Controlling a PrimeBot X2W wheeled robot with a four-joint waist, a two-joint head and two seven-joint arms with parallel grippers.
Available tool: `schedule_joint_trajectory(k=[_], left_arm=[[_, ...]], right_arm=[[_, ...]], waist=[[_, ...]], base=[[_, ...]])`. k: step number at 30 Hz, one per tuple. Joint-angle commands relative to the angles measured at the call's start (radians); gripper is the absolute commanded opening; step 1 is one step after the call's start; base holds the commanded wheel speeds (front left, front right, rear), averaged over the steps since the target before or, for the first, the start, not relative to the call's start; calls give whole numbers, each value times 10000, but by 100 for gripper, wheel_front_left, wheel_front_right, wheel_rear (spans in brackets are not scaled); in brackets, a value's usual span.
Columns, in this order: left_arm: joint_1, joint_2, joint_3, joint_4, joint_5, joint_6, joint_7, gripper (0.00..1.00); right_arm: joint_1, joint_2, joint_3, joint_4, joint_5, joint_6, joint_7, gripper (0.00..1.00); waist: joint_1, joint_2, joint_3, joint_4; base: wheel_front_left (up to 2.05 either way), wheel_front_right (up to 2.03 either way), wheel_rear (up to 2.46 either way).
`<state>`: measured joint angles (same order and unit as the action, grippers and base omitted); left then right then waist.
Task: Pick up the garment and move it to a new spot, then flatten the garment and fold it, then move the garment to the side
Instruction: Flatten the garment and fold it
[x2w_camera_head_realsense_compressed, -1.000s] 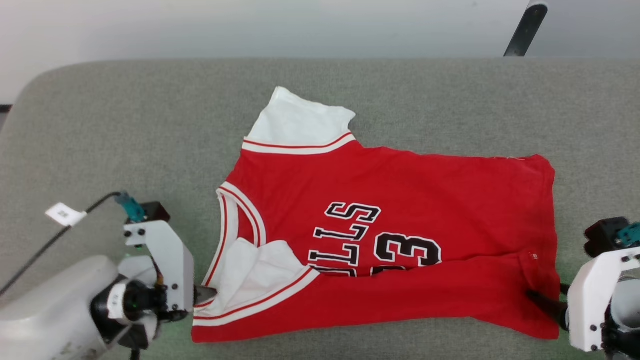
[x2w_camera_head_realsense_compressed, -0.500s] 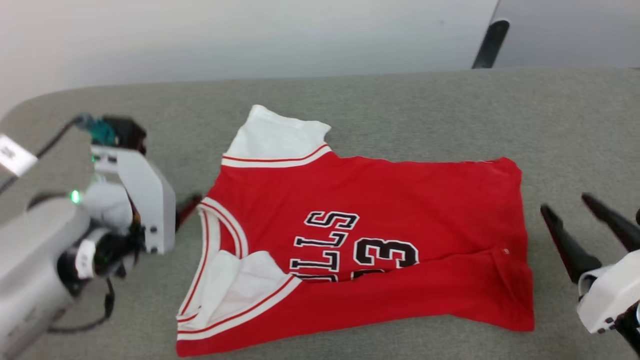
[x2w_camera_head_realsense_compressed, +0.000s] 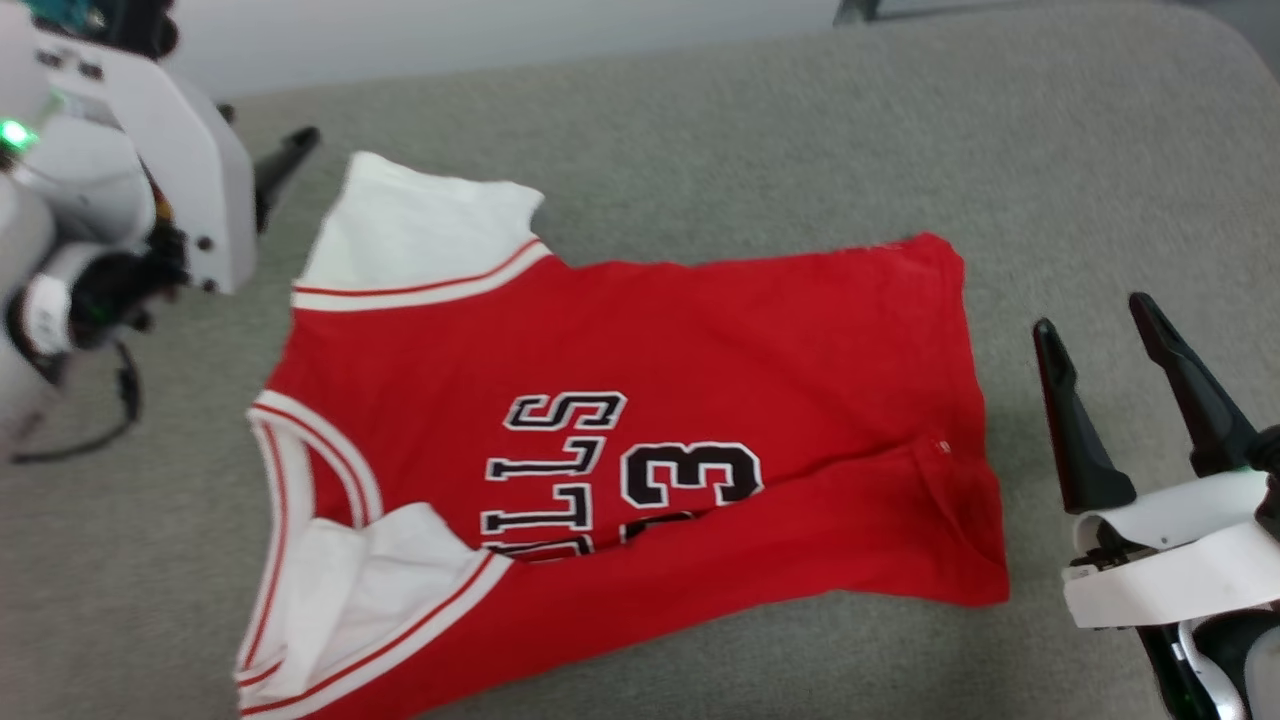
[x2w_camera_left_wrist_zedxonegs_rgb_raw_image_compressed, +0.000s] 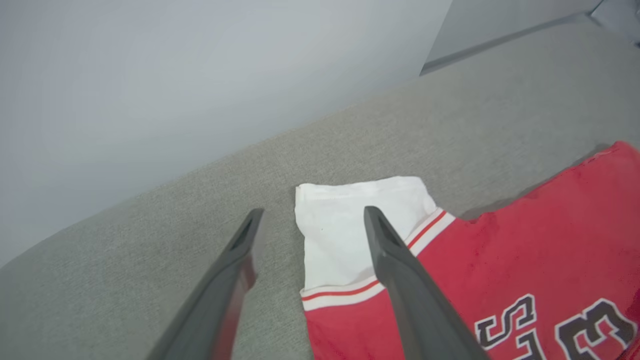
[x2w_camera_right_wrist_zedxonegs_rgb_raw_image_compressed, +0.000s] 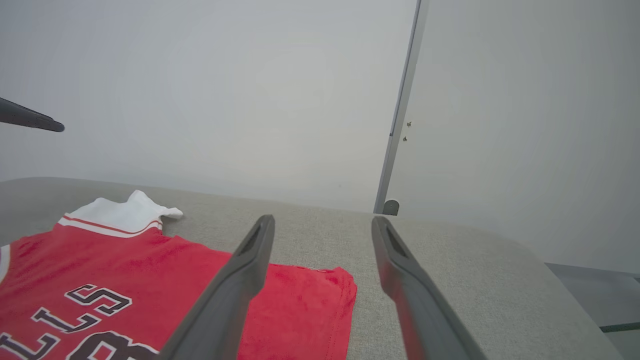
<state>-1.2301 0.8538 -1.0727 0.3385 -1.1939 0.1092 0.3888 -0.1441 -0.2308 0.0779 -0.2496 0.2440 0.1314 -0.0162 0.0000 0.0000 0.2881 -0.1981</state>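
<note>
Left wrist view shows left pincer parted, seemingly above garment.

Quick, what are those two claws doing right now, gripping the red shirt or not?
Left gripper: open, holding nothing, near the garment's white sleeve.
Right gripper: open, holding nothing, beside the garment.

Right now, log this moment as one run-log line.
garment: on grey surface, near side folded over | left gripper: open, by far white sleeve | right gripper: open, beside hem | fold: partly done
</note>
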Motion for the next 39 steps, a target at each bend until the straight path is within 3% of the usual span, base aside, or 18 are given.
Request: schedule_joint_trajectory(k=[1,5,13,18,29,31,32,33,39], left_arm=[[-320,67,-113,188,194,-216,265,100],[-1045,289,-526,884,626,-908,1301,100],[-2280,353,-867,2208,895,-1564,3058,100],[-2732,107,-997,2897,857,-1555,3943,100],[-2466,-791,-1362,3798,318,-708,5972,100],[-2301,-965,-1369,3808,61,-531,6443,74],[-2242,-1060,-1405,3743,1,-539,6589,44],[-2129,-1142,-1364,3751,-221,-390,6833,0],[-2376,-1183,-1299,3399,-131,-203,6752,0]], right_arm=[[-198,85,73,71,-61,-17,-122,100],[-407,303,113,250,24,-17,-399,100],[-805,455,404,497,168,-17,-763,100],[-997,525,474,656,214,-17,-855,100],[-1307,590,492,881,413,-17,-710,100],[-1343,582,479,903,437,-17,-669,100],[-1355,580,465,908,436,-17,-634,100],[-1344,600,441,941,460,-17,-579,100],[-1535,622,434,1036,568,-17,-356,100]], waist=[[0,0,1077,-958],[0,0,1680,-1327],[0,0,2646,-1755],[0,0,2962,-1851],[0,0,3103,-1852],[0,0,3096,-1852],[0,0,3093,-1845],[0,0,3086,-1842],[0,0,3036,-1826]], base=[[0,0,0],[0,0,0],[0,0,0],[0,0,0],[0,0,0],[0,0,0],[0,0,0],[0,0,0],[0,0,0]])
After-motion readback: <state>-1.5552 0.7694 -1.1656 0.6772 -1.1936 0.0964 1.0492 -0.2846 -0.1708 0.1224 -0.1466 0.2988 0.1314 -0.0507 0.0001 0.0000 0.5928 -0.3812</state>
